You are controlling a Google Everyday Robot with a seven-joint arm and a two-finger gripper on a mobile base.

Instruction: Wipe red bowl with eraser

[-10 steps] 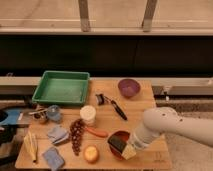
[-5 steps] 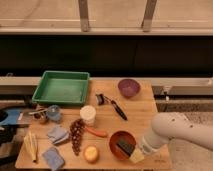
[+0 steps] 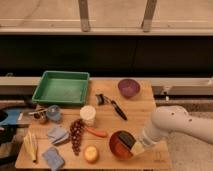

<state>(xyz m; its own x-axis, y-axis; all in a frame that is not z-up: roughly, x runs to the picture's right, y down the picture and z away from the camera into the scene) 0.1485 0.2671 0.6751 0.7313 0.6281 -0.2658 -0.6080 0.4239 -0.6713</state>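
Note:
The red bowl (image 3: 119, 144) sits near the front edge of the wooden table (image 3: 137, 107), right of centre. The black eraser (image 3: 125, 140) lies tilted inside the bowl on its right side. My gripper (image 3: 134, 146) comes in from the right at the end of the white arm (image 3: 172, 125) and holds the eraser at the bowl's right rim. The eraser's far end points up and left into the bowl.
A dark purple bowl (image 3: 128, 87) stands at the back right. A black-handled utensil (image 3: 115, 106), a white cup (image 3: 88, 114), a carrot (image 3: 96, 132), grapes (image 3: 76, 135), an apple (image 3: 91, 153), blue cloths (image 3: 57, 134), a banana (image 3: 31, 146) and a green tray (image 3: 62, 87) fill the left.
The arm has drawn back to the right and the eraser has shifted rightwards in the bowl, uncovering more of the bowl's left inside.

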